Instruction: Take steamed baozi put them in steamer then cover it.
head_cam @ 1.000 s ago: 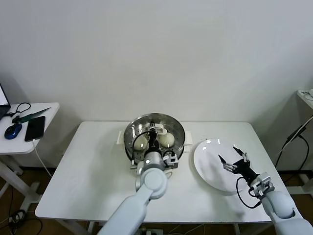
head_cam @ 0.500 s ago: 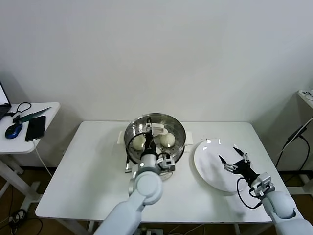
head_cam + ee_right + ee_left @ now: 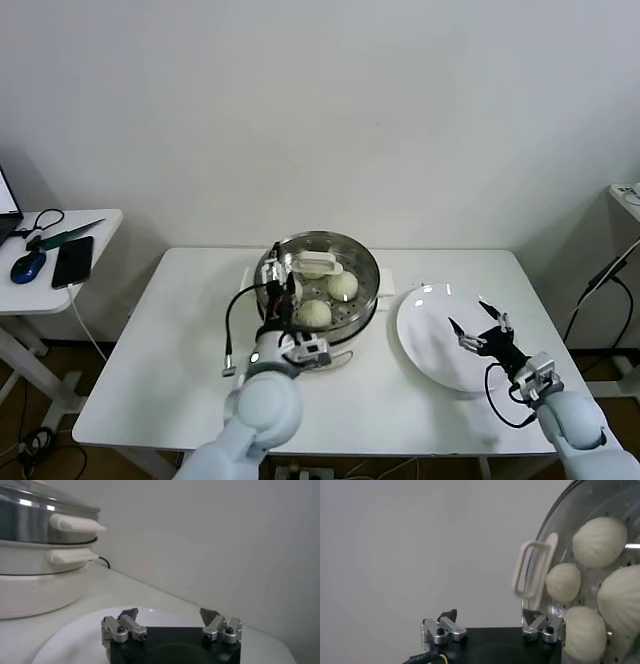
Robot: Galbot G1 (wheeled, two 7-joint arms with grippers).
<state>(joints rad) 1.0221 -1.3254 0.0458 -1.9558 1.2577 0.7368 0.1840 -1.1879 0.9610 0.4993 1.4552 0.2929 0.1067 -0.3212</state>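
The steamer (image 3: 362,262) stands at the table's back middle on its white pot base (image 3: 30,595). The cover's metal rim (image 3: 45,505) rests on it, and the white handle (image 3: 314,266) sits at its centre. Several baozi (image 3: 343,285) lie inside under the glass and also show in the left wrist view (image 3: 599,535). My left gripper (image 3: 280,290) is open and empty at the steamer's left front edge, beside the handle (image 3: 532,572); in the wrist view it (image 3: 490,622) holds nothing. My right gripper (image 3: 478,325) is open and empty above the plate.
A flat white plate (image 3: 425,340) lies right of the steamer, under the right gripper (image 3: 170,615). A black cable (image 3: 232,330) loops from the left wrist. A side table (image 3: 95,235) at far left holds a phone (image 3: 72,262) and a mouse (image 3: 27,266).
My left gripper has drawn away from the cover's handle, moving left and toward the steamer's front edge. A front baozi shows again. The right arm has not moved.
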